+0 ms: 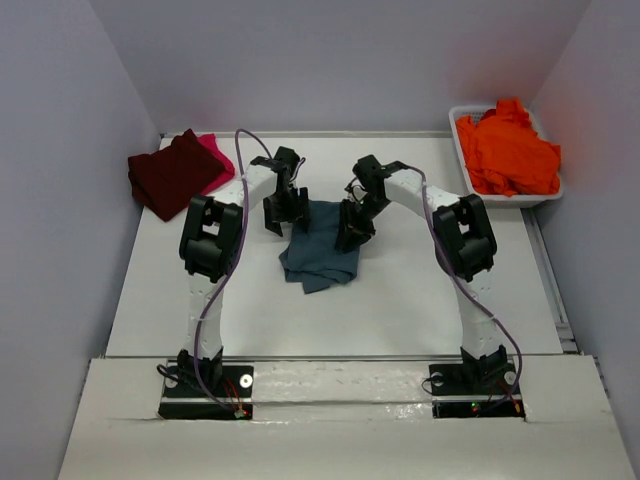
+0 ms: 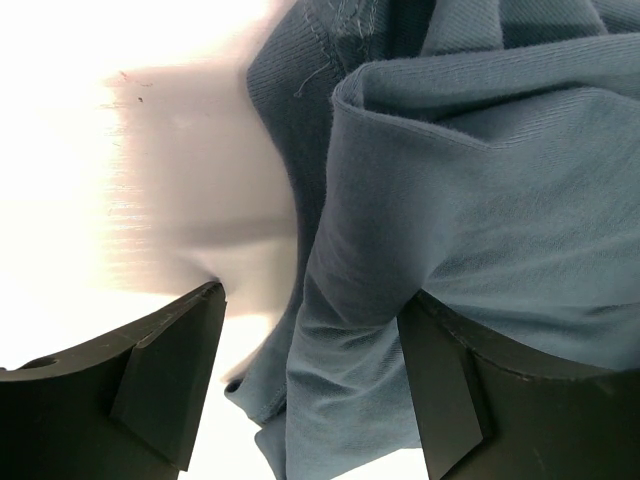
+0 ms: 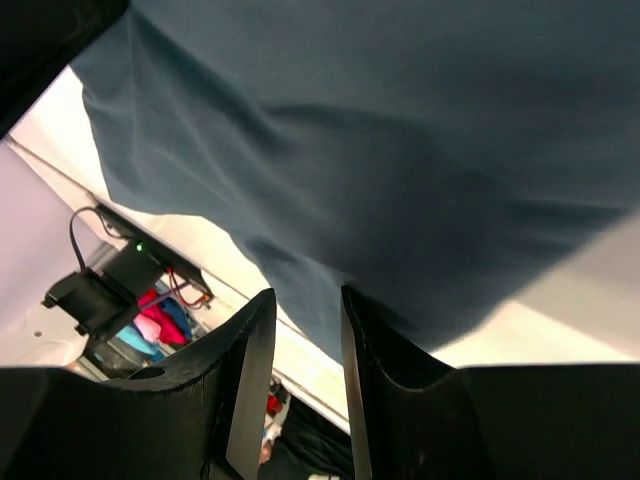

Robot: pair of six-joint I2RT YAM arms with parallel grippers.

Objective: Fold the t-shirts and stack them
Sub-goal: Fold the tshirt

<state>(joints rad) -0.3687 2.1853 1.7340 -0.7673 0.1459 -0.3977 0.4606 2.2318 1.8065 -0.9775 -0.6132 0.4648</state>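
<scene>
On table (image 1: 420,290): 1 teal tee (image 1: 320,255), 1 maroon (image 1: 172,172), 1 pink (image 1: 213,152)

A robotics lab test cell is indicated by a white table (image 1: 400,310) enclosed by plain pale walls (image 1: 60,150), with the cabled left arm (image 1: 210,250) and right arm (image 1: 465,240) bolted along its near edge.

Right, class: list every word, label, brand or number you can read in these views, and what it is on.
None legible. The teal-blue t-shirt, maroon t-shirt, orange t-shirt and white tub show no print; the background clutter is too blurred to read.
</scene>
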